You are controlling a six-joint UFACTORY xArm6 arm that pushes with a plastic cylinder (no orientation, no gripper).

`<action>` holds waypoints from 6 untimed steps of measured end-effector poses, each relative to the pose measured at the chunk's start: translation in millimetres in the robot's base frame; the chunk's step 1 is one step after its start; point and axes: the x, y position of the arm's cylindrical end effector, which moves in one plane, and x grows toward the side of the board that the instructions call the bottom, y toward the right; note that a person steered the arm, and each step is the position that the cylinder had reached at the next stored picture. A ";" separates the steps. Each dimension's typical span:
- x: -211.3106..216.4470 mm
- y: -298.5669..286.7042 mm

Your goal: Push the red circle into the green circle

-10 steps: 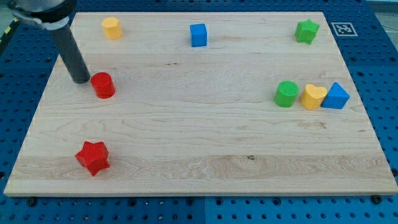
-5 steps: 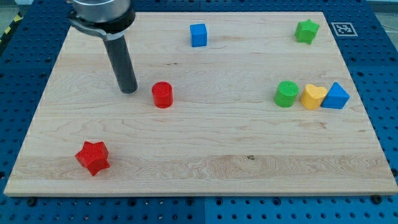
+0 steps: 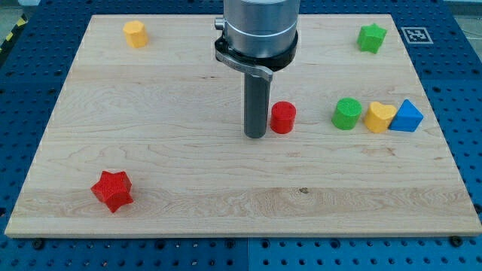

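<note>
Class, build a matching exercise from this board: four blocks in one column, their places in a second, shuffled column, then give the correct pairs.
Blocks
1. red circle
2. red star
3. green star
4. yellow heart

Places
A. view's top right
B. between green circle and blue triangle
C. just right of my tip
D. view's bottom left

Pairs: 1-C, 2-D, 3-A, 4-B

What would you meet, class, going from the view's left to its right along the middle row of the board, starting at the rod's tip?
My tip → red circle → green circle → yellow heart → blue triangle.
</note>
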 end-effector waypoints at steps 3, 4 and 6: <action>-3.6 58.0; -8.2 23.0; -27.0 31.2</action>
